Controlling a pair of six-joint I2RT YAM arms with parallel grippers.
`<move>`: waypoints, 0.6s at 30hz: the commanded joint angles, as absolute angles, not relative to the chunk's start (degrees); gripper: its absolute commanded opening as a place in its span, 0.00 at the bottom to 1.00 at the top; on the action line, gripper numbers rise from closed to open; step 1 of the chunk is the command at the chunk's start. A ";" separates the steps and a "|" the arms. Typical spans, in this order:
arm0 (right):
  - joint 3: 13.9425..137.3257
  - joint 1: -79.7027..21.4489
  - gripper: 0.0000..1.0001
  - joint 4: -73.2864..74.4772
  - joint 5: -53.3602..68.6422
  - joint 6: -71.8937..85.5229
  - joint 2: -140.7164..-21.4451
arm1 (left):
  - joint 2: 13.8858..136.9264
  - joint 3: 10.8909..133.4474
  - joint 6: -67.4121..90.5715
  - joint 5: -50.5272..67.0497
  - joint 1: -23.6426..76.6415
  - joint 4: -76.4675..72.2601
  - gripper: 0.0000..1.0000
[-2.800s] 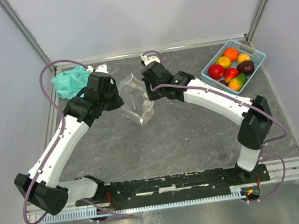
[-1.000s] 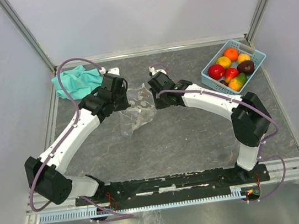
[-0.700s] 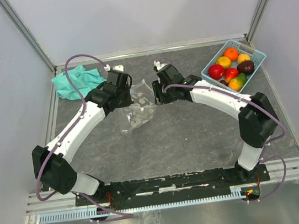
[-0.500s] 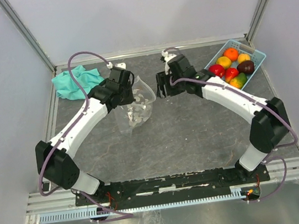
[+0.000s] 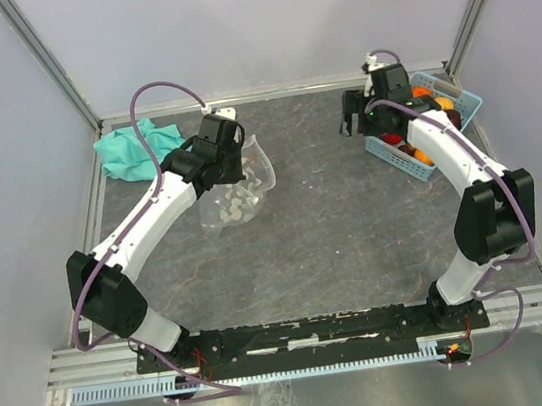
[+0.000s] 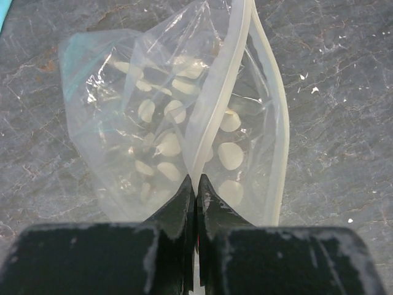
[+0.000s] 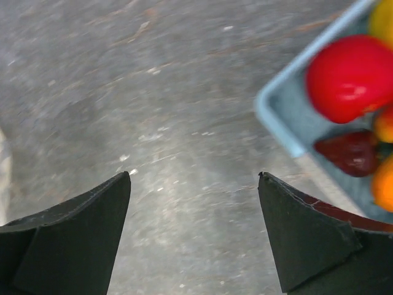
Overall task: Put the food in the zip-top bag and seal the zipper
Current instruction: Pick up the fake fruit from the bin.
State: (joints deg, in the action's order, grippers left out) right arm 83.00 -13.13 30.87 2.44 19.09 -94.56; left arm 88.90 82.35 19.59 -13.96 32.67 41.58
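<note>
Grey stone table (image 5: 337,244). Judging by the bag (image 6: 153,123), which shows only its white dots, nothing is loaded yet, so the step in hand is the first pick. On the near side, the left gripper (image 6: 195,184) is clamped on the zipper (image 6: 224,86), with the mouth part-open. Farther out, the right gripper (image 7: 193,178) is spread wide and empty, just short of the basket (image 7: 279,126) corner. The food (image 7: 347,74) lies in the basket, beyond and right of its fingers. Next move needs: advance over the red one, descend, close.
</note>
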 commanded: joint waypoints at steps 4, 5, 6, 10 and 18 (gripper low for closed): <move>86.06 -2.20 0.98 26.63 -1.23 16.92 -100.31 | 88.77 85.49 12.11 -11.01 33.09 40.69 0.03; 85.88 -1.07 0.99 25.84 -0.98 16.29 -101.20 | 88.73 85.57 11.52 -10.85 33.12 40.65 0.03; 85.66 -0.02 1.00 24.76 -0.70 15.47 -101.72 | 88.74 85.67 10.99 -10.74 33.13 40.61 0.03; 85.08 2.57 0.99 20.65 1.33 10.91 -103.85 | 88.74 85.76 8.83 -10.57 33.35 40.37 0.03; 87.69 5.14 0.99 16.86 8.67 5.64 -110.91 | 89.06 86.12 5.09 -8.82 33.90 40.00 0.03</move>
State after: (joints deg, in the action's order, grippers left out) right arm 84.33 4.27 21.56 3.84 9.65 -108.44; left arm 88.90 83.29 9.98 -10.55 33.28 41.65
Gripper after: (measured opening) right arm 0.994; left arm 0.043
